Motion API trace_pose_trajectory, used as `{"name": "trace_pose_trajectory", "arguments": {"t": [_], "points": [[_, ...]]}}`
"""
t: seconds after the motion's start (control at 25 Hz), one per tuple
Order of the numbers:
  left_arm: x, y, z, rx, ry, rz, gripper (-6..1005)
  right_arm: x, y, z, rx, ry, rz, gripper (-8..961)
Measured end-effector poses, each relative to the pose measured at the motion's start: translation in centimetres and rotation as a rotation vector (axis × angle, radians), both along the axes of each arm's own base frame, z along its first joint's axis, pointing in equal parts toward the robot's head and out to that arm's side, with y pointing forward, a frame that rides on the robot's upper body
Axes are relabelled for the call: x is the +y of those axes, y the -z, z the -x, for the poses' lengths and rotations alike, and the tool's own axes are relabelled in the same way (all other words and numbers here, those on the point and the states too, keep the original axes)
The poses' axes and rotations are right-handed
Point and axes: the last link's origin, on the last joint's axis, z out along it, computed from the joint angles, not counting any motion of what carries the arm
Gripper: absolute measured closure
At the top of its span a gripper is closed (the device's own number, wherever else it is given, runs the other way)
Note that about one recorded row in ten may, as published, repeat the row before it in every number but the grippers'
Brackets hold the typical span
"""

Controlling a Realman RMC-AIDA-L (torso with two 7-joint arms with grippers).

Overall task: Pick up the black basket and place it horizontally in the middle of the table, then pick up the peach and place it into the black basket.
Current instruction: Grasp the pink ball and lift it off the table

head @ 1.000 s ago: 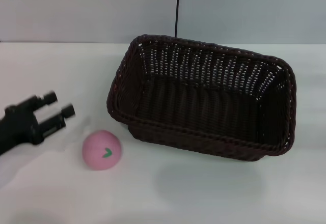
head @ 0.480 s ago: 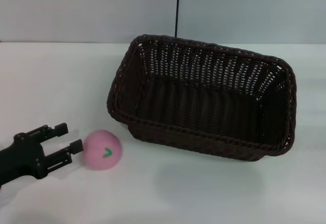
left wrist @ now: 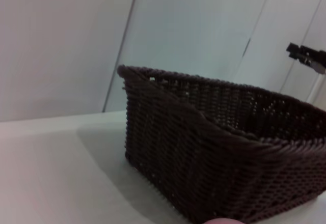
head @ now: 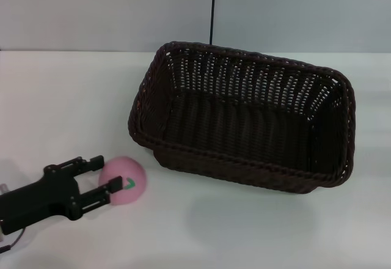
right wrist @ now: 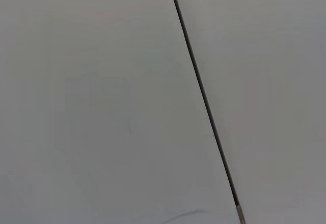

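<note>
Moved rightward: left gripper (head: 107, 174), fingers spread open, now at the left side of the peach (head: 127, 181) on the table (head: 55, 98) front-left; black basket (head: 244, 119) upright at centre-right, apart from peach; right gripper out of view

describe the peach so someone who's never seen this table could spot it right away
On the white table, find the big dark woven basket. Just off its front-left corner sits the peach, at the open fingertips of the left gripper. It is the only small, smooth pink ball, marked with a green V.
</note>
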Motion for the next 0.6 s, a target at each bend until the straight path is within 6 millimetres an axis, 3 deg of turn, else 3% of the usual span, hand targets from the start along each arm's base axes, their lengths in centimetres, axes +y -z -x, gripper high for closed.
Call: {"name": "trace_pose_trajectory", "arguments": {"t": [0.6], "points": [[0.8,1.8,-1.1,0.008,0.034,0.083,393,-0.1,0.4,-0.2,-0.009,0.019,0.005,447]]}}
